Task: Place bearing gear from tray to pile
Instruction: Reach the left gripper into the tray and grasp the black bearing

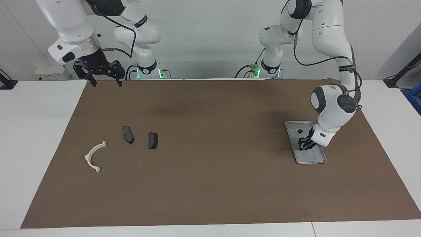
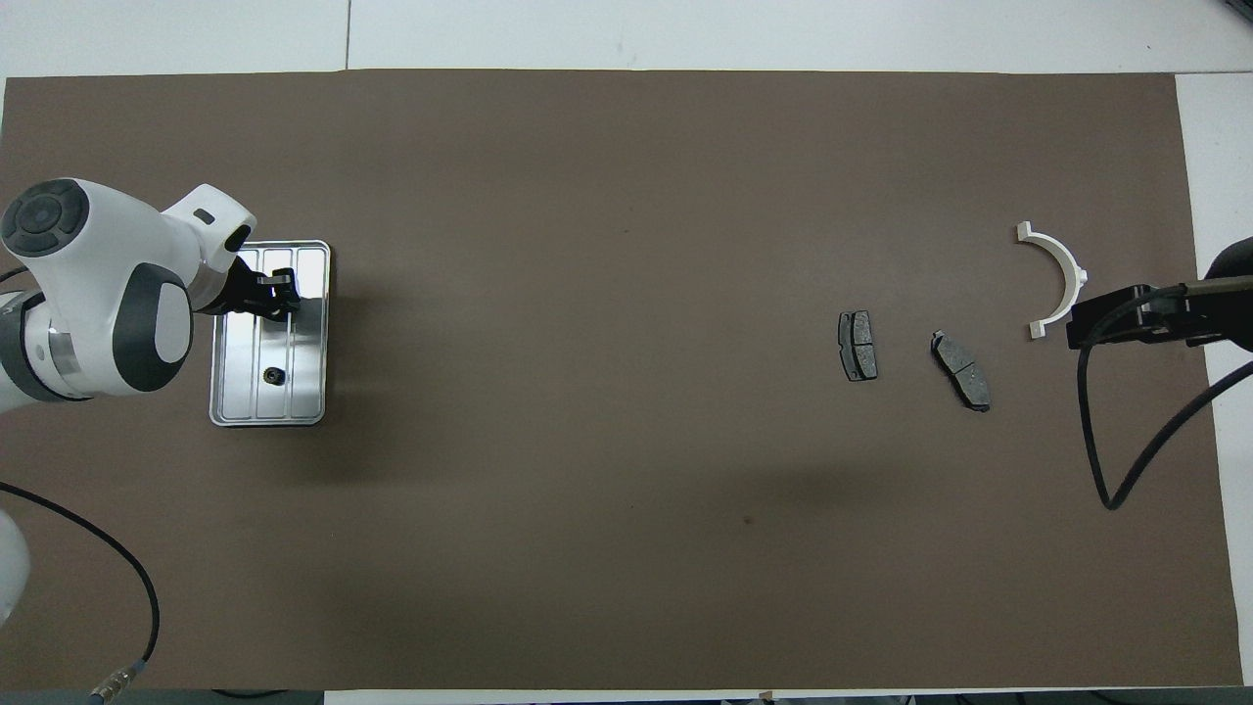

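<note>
The silver tray (image 1: 291,140) lies on the brown mat toward the left arm's end of the table; it also shows in the overhead view (image 2: 309,387). The small dark bearing gear (image 1: 299,131) lies in the tray at the end nearer the robots, also seen from overhead (image 2: 273,375). My left gripper (image 1: 304,145) is low over the tray's farther half, apart from the gear (image 2: 275,295). The pile lies toward the right arm's end: a white bracket (image 1: 94,156) (image 2: 1057,279) and two brake pads (image 1: 127,134) (image 1: 153,140). My right gripper (image 1: 107,84) waits raised, open and empty.
The brown mat (image 1: 210,184) covers most of the white table. The right arm's black cable (image 2: 1116,431) hangs over the mat near the bracket.
</note>
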### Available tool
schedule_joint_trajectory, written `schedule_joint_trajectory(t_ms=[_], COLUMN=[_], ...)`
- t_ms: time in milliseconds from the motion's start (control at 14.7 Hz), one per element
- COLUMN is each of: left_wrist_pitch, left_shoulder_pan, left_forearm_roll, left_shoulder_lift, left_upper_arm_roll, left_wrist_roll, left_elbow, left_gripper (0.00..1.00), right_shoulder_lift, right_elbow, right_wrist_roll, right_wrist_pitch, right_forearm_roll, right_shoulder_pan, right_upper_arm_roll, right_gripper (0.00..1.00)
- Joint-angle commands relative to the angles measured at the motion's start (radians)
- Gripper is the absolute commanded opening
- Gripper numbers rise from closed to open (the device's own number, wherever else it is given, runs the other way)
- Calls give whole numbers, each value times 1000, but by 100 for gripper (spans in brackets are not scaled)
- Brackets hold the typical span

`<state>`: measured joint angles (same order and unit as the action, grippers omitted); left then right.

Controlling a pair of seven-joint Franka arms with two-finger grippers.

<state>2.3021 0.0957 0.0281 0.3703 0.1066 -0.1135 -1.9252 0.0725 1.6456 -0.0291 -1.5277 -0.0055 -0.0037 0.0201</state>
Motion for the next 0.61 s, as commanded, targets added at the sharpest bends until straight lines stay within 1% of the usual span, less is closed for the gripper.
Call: schedule_joint_trajectory(t_ms=[0, 136, 204, 339, 543], left_wrist_pitch=[11, -4, -39, -128, -251], left_shoulder_pan=[-8, -10, -14, -57, -198], left_forearm_roll=[24, 24, 23, 22, 19], left_shoulder_lift=[-39, -39, -36, -22, 25], left_upper_arm_roll=[-10, -10, -8, -10, -10], left_wrist_roll=[-21, -23, -32, -121, -352], left_elbow=[-48, -35, -9, 90, 263], left_gripper=[25, 12, 5, 3, 3], right_shoulder_lift=[6, 6, 6, 6, 6], right_elbow=[13, 14, 14, 14, 14], right_wrist_roll=[-3, -5, -5, -5, 8], right_wrist_pitch=[-46, -57, -61, -63, -62], right_forearm_roll=[-13, -13, -13, -11, -13], right_shoulder_pan=[-6, -6, -6, -4, -4], right_upper_arm_roll=[6, 6, 6, 6, 6], right_gripper=[100, 100, 100, 100, 100])
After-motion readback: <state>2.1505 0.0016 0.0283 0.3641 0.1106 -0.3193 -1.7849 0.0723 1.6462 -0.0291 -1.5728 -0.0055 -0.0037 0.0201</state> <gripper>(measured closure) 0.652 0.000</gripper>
